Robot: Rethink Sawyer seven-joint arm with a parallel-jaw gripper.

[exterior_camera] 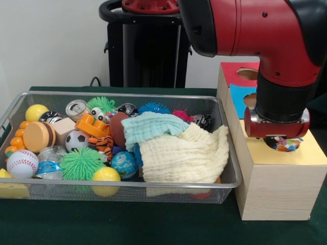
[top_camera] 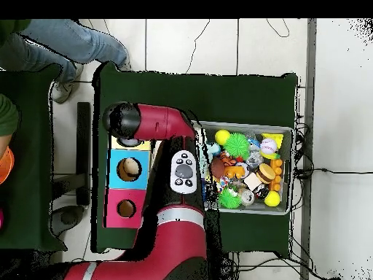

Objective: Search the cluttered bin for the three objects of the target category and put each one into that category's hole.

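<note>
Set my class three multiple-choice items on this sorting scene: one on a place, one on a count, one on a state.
1. Where does the pale teal cloth lie?
A) in the wire basket, against the cream cloth
B) on the yellow box top
C) on the floor

2. How many cloths lie in the basket?
A) one
B) two
C) four

3. How does the arm's end stand?
A) deep in the basket
B) over the yellow-topped hole
C) drawn back out of sight

Key:
1 A, the teal cloth rests on the cream one inside the rim.
2 B, only the teal and cream cloths show there.
3 B, the wrist hangs right above that hole.
</note>
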